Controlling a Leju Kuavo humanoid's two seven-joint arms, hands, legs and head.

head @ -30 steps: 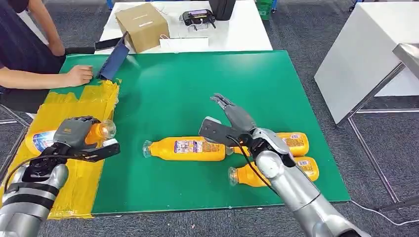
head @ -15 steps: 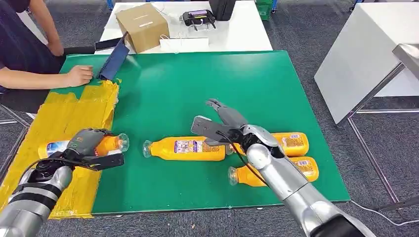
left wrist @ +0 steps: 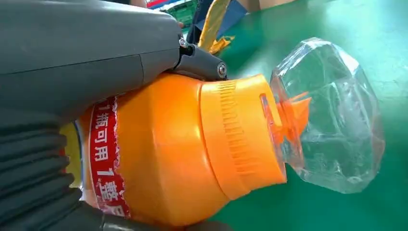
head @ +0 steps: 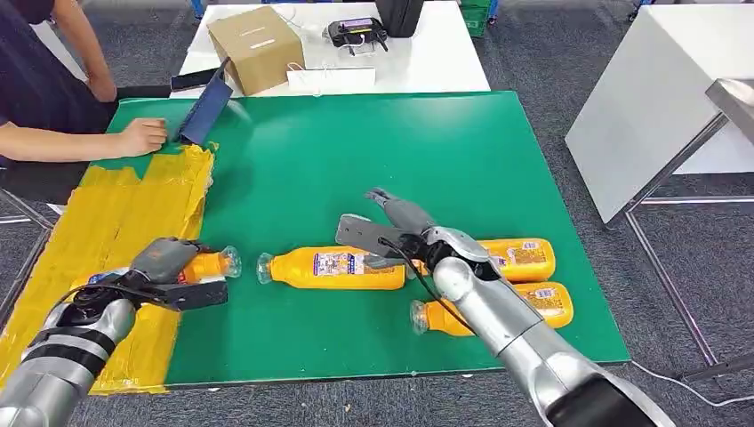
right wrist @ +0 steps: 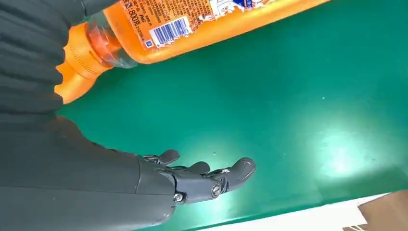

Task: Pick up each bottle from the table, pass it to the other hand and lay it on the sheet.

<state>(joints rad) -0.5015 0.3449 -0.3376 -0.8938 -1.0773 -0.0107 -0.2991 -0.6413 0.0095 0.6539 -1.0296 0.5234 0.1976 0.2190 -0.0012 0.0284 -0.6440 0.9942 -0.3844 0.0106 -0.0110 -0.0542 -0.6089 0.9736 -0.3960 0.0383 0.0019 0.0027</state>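
Note:
My left hand (head: 158, 267) grips an orange bottle (head: 206, 265) with a clear cap (head: 230, 261), held on its side low over the right edge of the yellow sheet (head: 116, 213). In the left wrist view the bottle (left wrist: 192, 154) lies under the fingers (left wrist: 86, 53). My right hand (head: 391, 231) is open, fingers spread, just above the far end of the middle bottle (head: 336, 269) lying on the green mat (head: 356, 151). Two more orange bottles (head: 525, 258) (head: 553, 302) lie to its right, partly hidden by my right arm. In the right wrist view the fingers (right wrist: 211, 180) hold nothing beside a bottle (right wrist: 202, 24).
A person's hand (head: 142, 135) rests at the sheet's far end beside a dark blue flat object (head: 206, 111). A cardboard box (head: 256, 36) and a device sit on the white table behind. Another white table (head: 658, 89) stands at the right.
My left hand has carried its bottle nearer and to the right, lower over the sheet's edge. My right hand has shifted left and down toward the middle bottle.

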